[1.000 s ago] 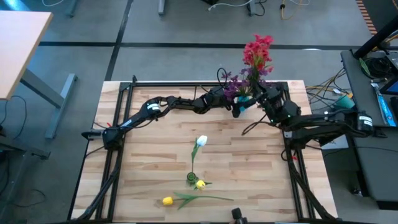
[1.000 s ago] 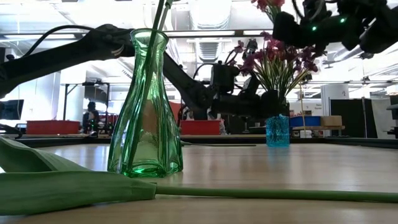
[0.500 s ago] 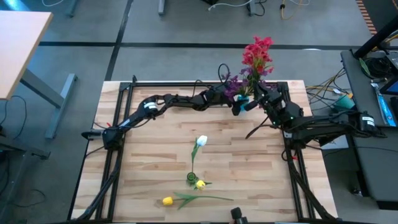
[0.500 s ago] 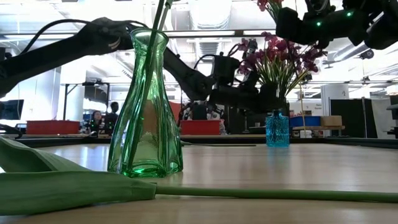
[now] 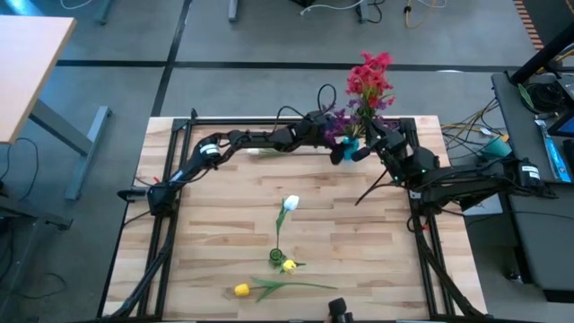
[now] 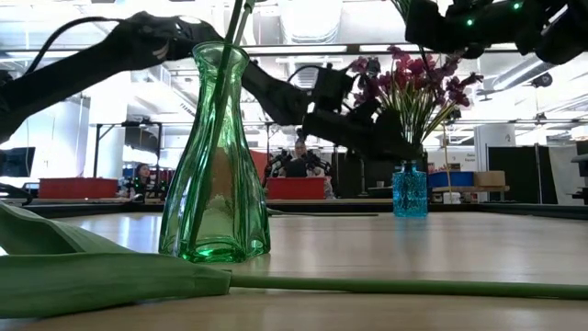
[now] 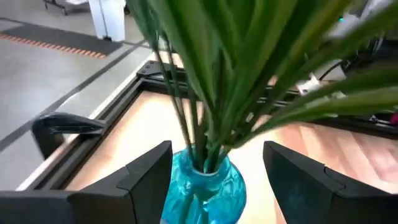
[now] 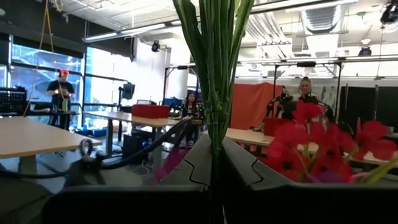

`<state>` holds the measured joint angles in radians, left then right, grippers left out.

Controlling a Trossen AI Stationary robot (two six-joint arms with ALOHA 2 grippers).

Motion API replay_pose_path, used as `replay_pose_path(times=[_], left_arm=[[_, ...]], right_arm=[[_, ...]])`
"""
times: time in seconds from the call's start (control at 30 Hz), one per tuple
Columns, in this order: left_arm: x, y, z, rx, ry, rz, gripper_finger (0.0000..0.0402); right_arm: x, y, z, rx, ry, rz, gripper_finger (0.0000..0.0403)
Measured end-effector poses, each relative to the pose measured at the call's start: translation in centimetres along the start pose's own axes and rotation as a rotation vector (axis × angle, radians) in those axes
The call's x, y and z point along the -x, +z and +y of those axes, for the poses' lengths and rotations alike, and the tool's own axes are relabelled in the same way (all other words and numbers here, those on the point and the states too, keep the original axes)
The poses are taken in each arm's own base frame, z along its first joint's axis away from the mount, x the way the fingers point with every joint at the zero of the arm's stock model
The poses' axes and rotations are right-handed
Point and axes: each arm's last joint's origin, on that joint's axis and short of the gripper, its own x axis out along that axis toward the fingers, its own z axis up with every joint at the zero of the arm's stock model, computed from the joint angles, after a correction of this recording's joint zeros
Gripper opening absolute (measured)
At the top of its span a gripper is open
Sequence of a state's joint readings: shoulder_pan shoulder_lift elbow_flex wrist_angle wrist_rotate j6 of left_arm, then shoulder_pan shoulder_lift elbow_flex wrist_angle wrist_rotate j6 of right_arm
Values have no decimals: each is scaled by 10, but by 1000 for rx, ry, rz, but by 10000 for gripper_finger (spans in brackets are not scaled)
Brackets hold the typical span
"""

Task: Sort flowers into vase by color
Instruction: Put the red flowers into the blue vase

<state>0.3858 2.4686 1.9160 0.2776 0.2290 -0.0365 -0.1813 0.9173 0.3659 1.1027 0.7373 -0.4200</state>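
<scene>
Overhead, red flowers (image 5: 369, 76) sat clenched in right gripper (image 5: 369, 128) at the surface's far edge, blooms pointing away, stems (image 5: 377, 184) trailing near-right. Purple flowers (image 5: 336, 119) in blue vase (image 5: 349, 145) alongside; left gripper (image 5: 339, 152) by it. Low view: purple blooms (image 6: 411, 78) stood upright in that vase (image 6: 410, 191). Left wrist: gripper (image 7: 214, 168) released, fingers (image 7: 151, 168) straddling vase (image 7: 204, 186). Right wrist: gripper (image 8: 217, 163) grasped upright green stems (image 8: 216, 62).
</scene>
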Motion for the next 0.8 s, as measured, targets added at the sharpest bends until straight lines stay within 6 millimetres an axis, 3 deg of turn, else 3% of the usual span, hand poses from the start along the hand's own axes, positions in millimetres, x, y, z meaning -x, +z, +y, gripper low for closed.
replay_pose_path(times=[0.47, 0.8], left_arm=[[19, -4, 0, 15, 9, 300, 236], [41, 18, -4, -3, 11, 346, 236]], right_arm=[[-6, 20, 16, 2, 54, 55, 9], [-4, 23, 19, -1, 72, 54, 9]])
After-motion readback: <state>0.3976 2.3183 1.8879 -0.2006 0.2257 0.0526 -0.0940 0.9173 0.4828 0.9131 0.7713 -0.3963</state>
